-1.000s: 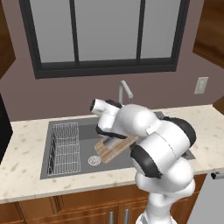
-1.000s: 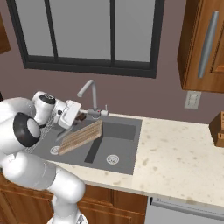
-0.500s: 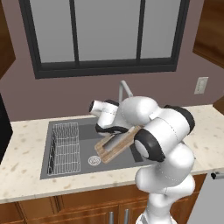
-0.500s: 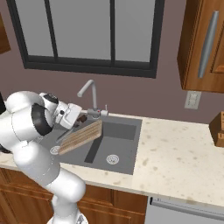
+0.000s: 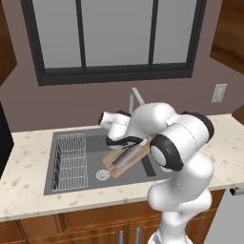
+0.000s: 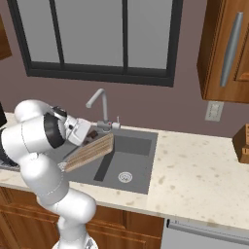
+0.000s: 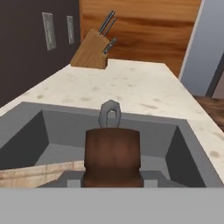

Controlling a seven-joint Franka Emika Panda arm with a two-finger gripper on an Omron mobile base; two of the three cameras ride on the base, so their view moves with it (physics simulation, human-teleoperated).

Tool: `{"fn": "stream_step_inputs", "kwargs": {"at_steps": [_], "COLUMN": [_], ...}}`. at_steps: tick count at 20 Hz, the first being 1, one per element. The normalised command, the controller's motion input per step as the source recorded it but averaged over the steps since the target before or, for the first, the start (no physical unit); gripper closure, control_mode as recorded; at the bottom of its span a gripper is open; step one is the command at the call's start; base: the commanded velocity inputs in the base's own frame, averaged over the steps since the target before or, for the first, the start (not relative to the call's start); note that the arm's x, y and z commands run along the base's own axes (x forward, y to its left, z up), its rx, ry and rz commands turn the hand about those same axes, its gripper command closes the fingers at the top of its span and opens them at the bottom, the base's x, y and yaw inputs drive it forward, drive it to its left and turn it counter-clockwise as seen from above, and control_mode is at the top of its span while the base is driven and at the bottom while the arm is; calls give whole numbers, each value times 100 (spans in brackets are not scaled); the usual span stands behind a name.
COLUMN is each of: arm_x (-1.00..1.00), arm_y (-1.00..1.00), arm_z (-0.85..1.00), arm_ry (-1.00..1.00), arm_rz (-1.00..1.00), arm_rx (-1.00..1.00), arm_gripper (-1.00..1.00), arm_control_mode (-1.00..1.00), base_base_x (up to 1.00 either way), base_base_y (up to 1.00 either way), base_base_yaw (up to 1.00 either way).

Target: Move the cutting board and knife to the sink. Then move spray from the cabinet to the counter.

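The gripper (image 7: 112,177) is clamped on the brown handle of the knife; the cutting board (image 5: 125,158) leans tilted in the dark grey sink (image 5: 62,183). The board's low end points toward the wire rack (image 5: 72,158). A knife block (image 7: 91,54) stands on the counter (image 7: 131,87) beyond the sink.

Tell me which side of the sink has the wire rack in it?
The basin farthest from the knife block, holding the wire rack; the other basin is bare.
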Motion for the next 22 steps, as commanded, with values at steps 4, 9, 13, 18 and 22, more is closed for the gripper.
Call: {"fn": "stream_step_inputs", "kwargs": {"at_steps": [4, 9, 13, 18, 22], "arm_x": [2, 5, 14, 16, 18], "arm_y": [0, 0, 0, 10, 13], "arm_z": [-23, -21, -14, -6, -8], "arm_ry": [-1, -5, -5, -6, -10], "arm_rz": [0, 0, -1, -1, -4], "arm_rx": [0, 0, 0, 0, 0], "arm_gripper": [100, 100, 100, 100, 100], "arm_control_mode": [-100, -100, -100, -100, -100], "base_base_x": [0, 0, 0, 0, 0], "base_base_y": [0, 0, 0, 0, 0], "base_base_yaw": [0, 0, 0, 0, 0]}}
